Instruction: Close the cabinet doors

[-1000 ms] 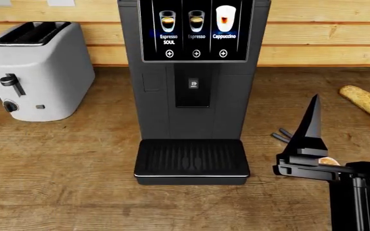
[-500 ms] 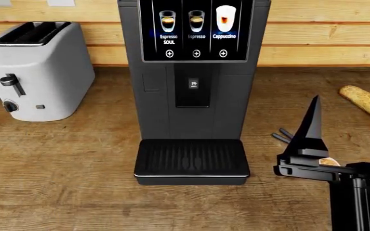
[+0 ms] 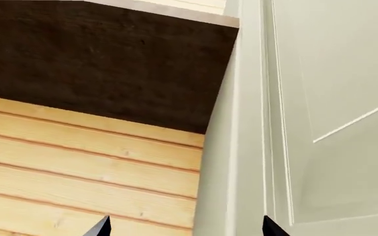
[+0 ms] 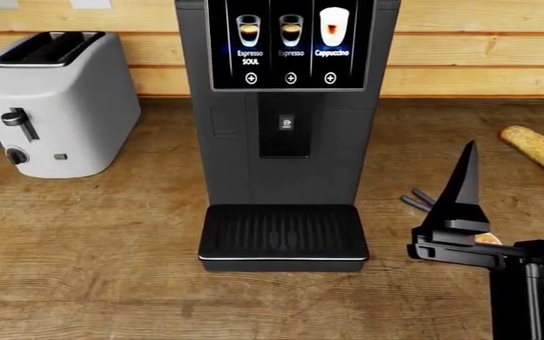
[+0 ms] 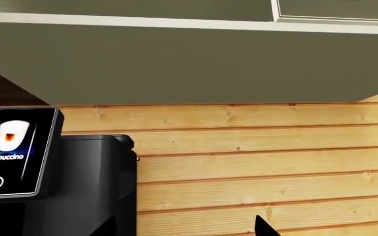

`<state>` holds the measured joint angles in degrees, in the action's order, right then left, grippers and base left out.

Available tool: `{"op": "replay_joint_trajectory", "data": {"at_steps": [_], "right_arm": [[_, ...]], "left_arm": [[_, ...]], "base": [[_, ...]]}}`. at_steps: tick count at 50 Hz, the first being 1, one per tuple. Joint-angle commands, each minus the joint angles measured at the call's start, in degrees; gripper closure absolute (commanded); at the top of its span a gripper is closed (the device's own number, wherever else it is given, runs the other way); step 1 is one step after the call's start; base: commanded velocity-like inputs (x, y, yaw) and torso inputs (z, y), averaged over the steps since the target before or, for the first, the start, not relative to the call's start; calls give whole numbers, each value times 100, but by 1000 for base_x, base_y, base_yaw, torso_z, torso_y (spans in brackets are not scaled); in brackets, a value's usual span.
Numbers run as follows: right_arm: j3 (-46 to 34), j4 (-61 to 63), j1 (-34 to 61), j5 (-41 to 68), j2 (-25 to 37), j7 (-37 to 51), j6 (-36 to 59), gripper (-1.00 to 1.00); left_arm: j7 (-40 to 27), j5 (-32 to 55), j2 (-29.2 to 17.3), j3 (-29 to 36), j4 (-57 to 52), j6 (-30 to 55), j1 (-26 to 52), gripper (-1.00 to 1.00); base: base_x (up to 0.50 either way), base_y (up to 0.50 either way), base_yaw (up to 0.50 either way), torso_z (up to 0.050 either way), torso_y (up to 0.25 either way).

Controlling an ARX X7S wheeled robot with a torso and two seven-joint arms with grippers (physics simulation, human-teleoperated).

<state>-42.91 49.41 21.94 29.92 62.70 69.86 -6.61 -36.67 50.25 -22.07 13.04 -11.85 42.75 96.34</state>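
The counter looks like rough, knotted wood with a matt grain; behind it at twelve o'clock the wall is smooth pale planks. The coffee machine has a matt dark plastic body, a glossy lit screen and a ribbed tray edged in black plastic. The toaster at ten o'clock is satin white. The cabinet door is smooth, pale painted panel

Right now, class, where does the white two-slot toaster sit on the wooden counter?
In the head view, the white two-slot toaster stands at the far left of the wooden counter, against the plank wall, left of the dark coffee machine.
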Motion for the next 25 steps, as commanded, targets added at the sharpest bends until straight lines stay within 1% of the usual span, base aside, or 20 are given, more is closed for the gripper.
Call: {"op": "replay_joint_trajectory", "data": {"at_steps": [1,12,25], "right_arm": [[32,1,-38,6,36,4,-65,-100],[89,-32,-158,-16,119,38,-242,-100],[135,-79,-297,-65,183,74,-420,-100]], "left_arm": [[78,456,548,99,16,-88,89,-100],[4,640,823,230,-79,-50,-25,-100],[-19,715,999,449,-181,-38,-238,-100]], "base": [[0,0,0,0,0],[0,0,0,1,0],[0,0,0,0,0]]}}
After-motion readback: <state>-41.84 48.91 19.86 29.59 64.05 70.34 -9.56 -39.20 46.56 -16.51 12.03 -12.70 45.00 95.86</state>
